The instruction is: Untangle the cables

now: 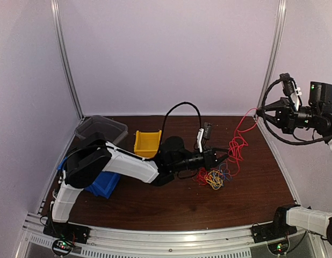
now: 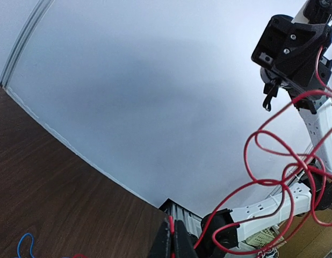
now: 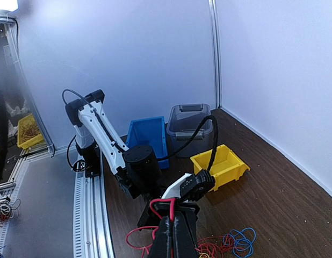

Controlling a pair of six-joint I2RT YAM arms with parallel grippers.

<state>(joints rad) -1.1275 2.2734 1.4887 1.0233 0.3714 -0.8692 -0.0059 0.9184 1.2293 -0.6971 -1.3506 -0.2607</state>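
Right of the yellow bin (image 1: 147,143), the left gripper (image 1: 224,157) and the raised right gripper (image 1: 261,111) both pinch the red cable (image 1: 238,141); better to pull apart slowly, so its loops slide off the bundle (image 1: 213,177).

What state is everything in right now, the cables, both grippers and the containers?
red cable: pulled up in loose loops, strung between both grippers.
blue and yellow cables: tangled pile lying on the table.
left gripper: shut on the red cable.
right gripper: shut on the red cable, held high.
yellow bin: open-topped, looks empty.
grey box: open-topped.
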